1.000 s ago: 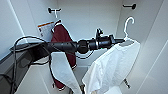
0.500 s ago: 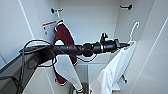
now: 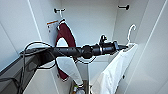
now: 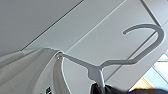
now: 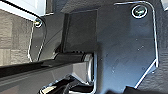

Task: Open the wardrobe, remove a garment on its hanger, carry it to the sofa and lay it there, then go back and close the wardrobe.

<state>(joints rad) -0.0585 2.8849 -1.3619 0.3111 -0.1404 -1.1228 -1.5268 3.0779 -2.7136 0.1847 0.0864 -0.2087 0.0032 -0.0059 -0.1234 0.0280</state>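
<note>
the wardrobe point(image 3: 95, 22) is standing open and everything here sits relative to it: white back wall, white side panels, and two small dark brackets up near the top. the left arm reaches across the opening from the left door side, and the left gripper point(image 3: 123, 46) is out by the right side panel, clamped on the hanger point(image 3: 130, 33) just under its hook. in the left wrist view the dark fingertips point(image 4: 100, 88) pinch the hanger's neck, with the curved hook hanging free in open air, not on any rail. the garment point(image 3: 113, 72) drapes off the hanger's shoulder and runs down along the wardrobe's right side, close to the door edge there. over on the wardrobe's left side the dark red top point(image 3: 65, 37) hangs on its own white hanger from the left bracket, well apart from the white shirt, with open interior between the two. some bits sit low on the wardrobe floor, too blurry to name. right gripper: can't tell, the right wrist view is just robot plate and grey floor point(image 5: 11, 37).
</note>
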